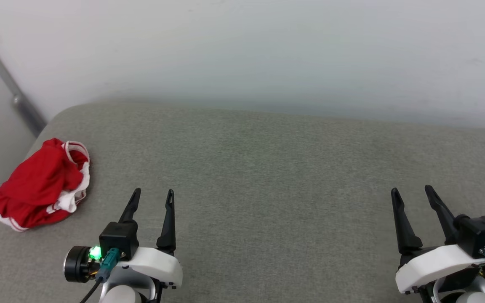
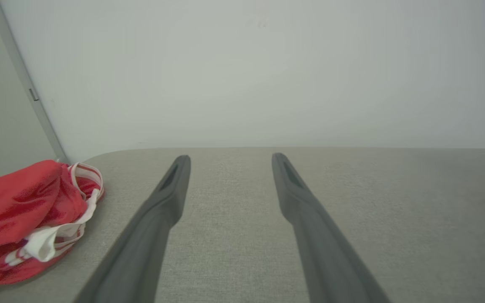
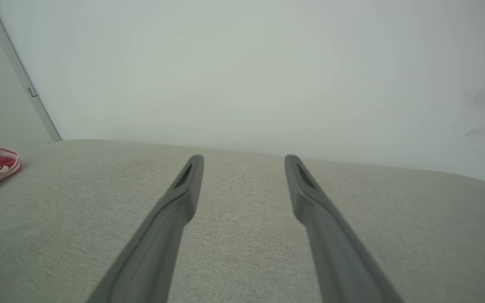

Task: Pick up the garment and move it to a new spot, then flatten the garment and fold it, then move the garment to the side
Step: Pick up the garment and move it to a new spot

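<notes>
Showing left gripper [image 1: 153,191] and right gripper [image 1: 411,189] released, empty | garment [image 1: 40,185] bunched at cushion [image 1: 267,176] edge | risk: we may nudge it off.

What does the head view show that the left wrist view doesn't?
Head view: the right gripper, the left gripper with its white wrist and green light, and the whole garment. Left wrist view: a close look along the left gripper's fingers, the garment cut off at the edge. Both: open left gripper, red garment on the grey cushion, pale wall.
</notes>
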`<state>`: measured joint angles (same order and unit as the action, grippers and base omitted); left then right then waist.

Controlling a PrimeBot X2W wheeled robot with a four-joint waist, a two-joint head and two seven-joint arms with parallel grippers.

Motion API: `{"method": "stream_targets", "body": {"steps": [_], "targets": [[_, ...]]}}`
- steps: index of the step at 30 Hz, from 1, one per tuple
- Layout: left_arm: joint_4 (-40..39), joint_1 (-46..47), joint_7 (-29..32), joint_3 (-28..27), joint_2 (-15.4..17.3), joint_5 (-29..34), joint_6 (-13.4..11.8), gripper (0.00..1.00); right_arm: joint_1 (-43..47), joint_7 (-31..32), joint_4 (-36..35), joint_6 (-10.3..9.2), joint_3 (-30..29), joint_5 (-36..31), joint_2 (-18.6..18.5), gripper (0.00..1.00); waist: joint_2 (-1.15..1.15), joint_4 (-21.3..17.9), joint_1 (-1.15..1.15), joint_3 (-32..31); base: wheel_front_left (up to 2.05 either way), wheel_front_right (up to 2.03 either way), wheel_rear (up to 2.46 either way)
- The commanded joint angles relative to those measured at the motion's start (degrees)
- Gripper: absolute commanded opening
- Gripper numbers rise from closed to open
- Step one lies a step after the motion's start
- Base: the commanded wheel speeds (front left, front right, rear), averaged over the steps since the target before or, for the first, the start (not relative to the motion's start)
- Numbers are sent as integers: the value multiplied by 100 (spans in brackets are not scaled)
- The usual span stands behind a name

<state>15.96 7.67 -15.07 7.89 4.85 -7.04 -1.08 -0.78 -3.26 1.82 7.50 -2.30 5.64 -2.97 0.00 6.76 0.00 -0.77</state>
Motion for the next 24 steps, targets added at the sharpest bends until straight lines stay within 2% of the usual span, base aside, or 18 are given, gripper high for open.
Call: {"method": "stream_targets", "body": {"steps": [1, 7, 14, 19, 24], "targets": [[15, 90, -15, -51, 18, -16, -33, 100, -11, 1, -36, -2, 38, 52, 13, 100, 0, 266, 0, 26, 0, 0, 0], [60, 77, -15, -272, 87, -83, -82, 100, -50, 4, -129, -2, 162, 72, 11, 100, 0, 932, 0, 56, 0, 0, 0], [4, -34, -15, -547, 158, -157, -103, 100, -105, 40, -255, -2, 341, 54, 11, 100, 0, 1517, 0, 89, 0, 0, 0], [-32, -76, -15, -651, 180, -200, -85, 100, -108, 102, -311, -2, 407, -47, 11, 100, 0, 1772, 0, 136, 0, 0, 0], [-53, -56, -15, -719, 186, -196, -107, 100, -126, 149, -350, -2, 432, -144, 10, 100, 0, 1847, 0, 200, 0, 0, 0]]}}
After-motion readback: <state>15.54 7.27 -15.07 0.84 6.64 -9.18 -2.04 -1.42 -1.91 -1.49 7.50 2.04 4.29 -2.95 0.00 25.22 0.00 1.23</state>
